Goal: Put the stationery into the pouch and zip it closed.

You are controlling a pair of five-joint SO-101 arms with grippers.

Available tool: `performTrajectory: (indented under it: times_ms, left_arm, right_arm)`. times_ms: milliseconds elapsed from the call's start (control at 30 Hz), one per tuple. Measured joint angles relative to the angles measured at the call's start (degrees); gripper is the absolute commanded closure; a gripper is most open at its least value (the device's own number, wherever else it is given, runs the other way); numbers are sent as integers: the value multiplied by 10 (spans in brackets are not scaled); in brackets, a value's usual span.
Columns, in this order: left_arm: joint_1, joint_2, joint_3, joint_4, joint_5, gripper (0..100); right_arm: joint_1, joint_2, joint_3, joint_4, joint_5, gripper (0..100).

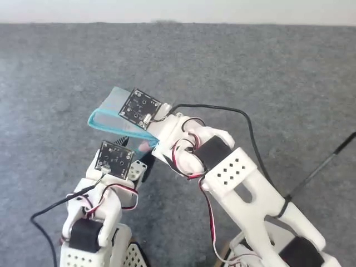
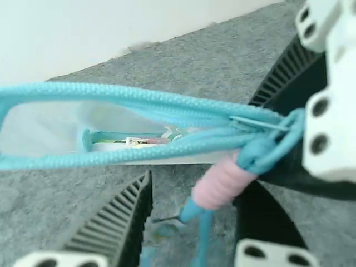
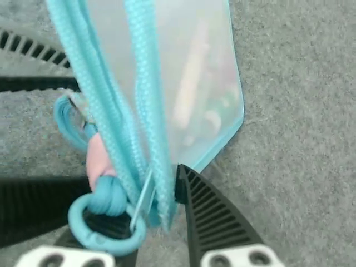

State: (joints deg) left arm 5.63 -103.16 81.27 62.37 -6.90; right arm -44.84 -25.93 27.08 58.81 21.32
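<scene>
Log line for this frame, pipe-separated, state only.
pouch: unzipped, held up | stationery: inside pouch | right gripper: shut on pouch end | left gripper: open around pink zip pull | zipping: not yet done

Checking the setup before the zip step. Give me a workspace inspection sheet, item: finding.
surface: grey felt-like mat.
job's things: pouch unzipped, mouth gaping; stationery inside; pink pull at the end by both hands.
clutter: nothing seen.
hands: right hand shut on the pouch's end; left hand open, jaws either side of the pink pull.
cables: black cable arcs over the right arm; red and white wires along both arms.
surroundings: pale wall beyond the mat.
</scene>
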Motion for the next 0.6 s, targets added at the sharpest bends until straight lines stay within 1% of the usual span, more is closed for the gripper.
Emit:
performTrajectory:
  times_ms: [133,233,300,367,600]
  left_arm:
    - [4,0,0,0,-26,911]
    - [4,0,0,0,-50,935]
    - [4,0,0,0,-54,949]
    - [4,0,0,0,-56,994]
    - [5,0,0,0,-58,990]
  right_arm:
    - [-1,-7,12,-2,0,991]
    - [-1,-8,30,-18,0,991]
    - [3,-15,47,-39,4,991]
    - [15,-24,62,-53,4,991]
    - [50,-29,95,-91,25,991]
